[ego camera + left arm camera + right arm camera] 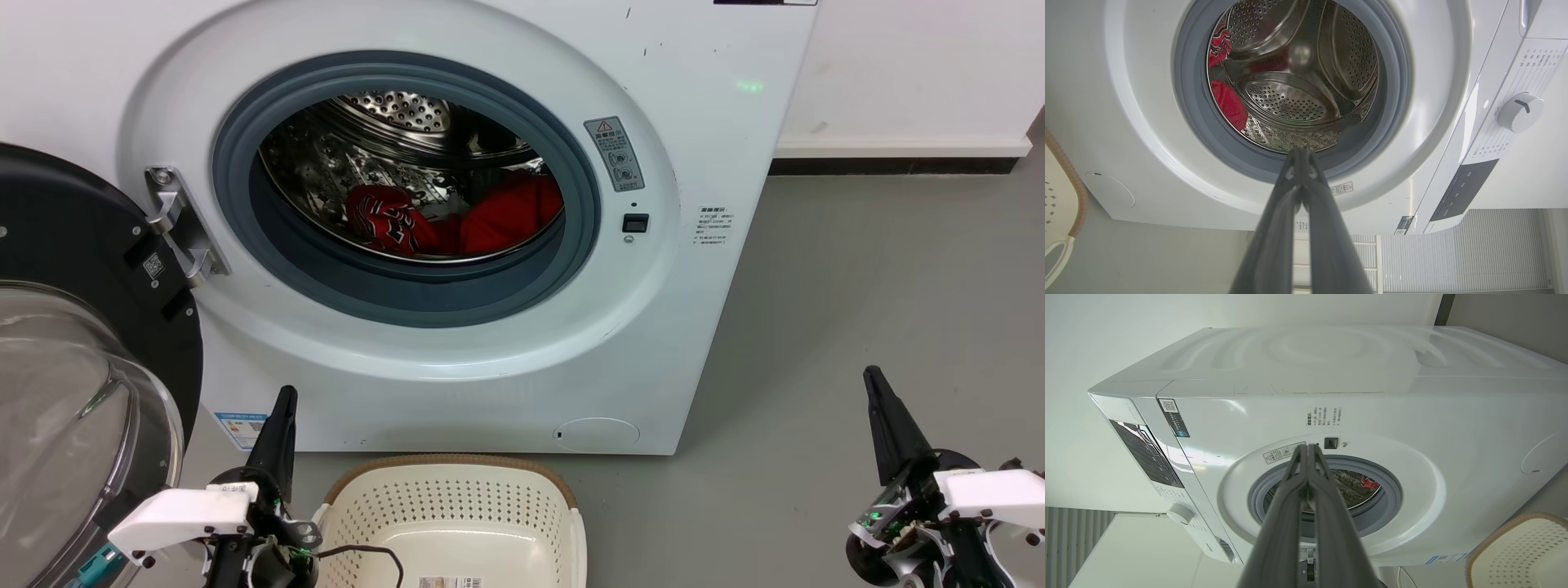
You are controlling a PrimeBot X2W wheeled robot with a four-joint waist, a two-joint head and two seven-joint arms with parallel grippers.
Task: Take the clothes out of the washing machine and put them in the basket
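We find the red clothes [490, 216] ahead and above in the drum [392, 106], nearer the left gripper [284, 400] than the right gripper [875, 384]; both have fingers pressed together, empty.

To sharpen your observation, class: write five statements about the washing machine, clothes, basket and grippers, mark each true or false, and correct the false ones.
1. The washing machine has its door open. True.
2. The clothes lie in the basket. False: they lie inside the drum.
3. The left gripper is shut on nothing. True.
4. The right gripper grips a garment. False: it is shut and empty, outside the machine.
5. The basket stands on the floor in front of the machine. True.
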